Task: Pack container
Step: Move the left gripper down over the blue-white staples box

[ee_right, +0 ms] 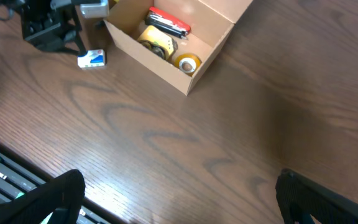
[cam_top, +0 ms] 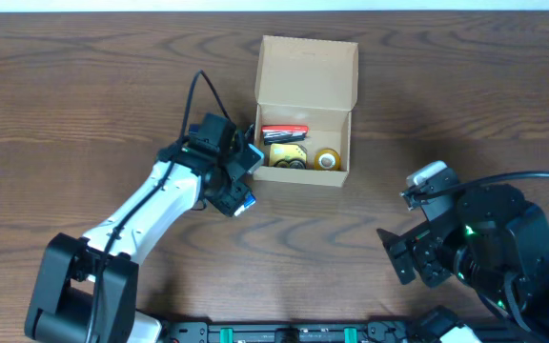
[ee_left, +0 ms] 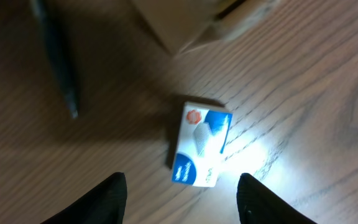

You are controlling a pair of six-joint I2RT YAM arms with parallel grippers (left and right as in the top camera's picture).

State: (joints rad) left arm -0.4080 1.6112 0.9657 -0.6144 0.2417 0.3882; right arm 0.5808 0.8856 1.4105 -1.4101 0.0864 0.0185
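Left pincer (ee_left: 182, 196) spread, empty, white-and-blue packet (ee_left: 201, 146) flat on tabletop (ee_left: 303, 93) just ahead of its tips | right pincer (ee_right: 179, 205) spread, empty | container (cam_top: 298, 175) just beyond left pincer, well ahead-left of right pincer; lid flap open, pointing away from both; long axis crosswise

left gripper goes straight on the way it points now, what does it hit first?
The left gripper would likely meet the small white-and-blue box on the table first; it lies ahead between the open fingers. Depth is unclear.
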